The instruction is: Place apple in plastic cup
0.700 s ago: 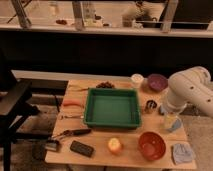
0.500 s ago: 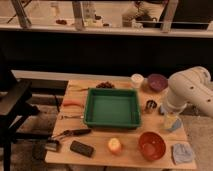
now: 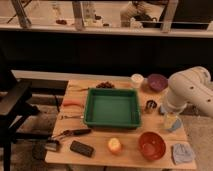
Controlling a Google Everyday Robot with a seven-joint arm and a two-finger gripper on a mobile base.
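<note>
One apple (image 3: 115,145) sits near your worktop's (image 3: 132,135) front edge, between a black device (image 3: 81,148) and the red bowl (image 3: 151,145), in front of the green bin (image 3: 111,107). Your end effector (image 3: 169,111) hangs at the right side, well apart from the apple, right by the clear plastic cup (image 3: 173,123) (beside the small metal cup (image 3: 151,106)); whether it is open or grips anything, you cannot tell.

apple (image 3: 115,145) left of bowl (image 3: 151,145); tool (image 3: 170,113) over plastic cup (image 3: 172,124)

Dim warm light, hand (image 3: 170,113) far R
</note>
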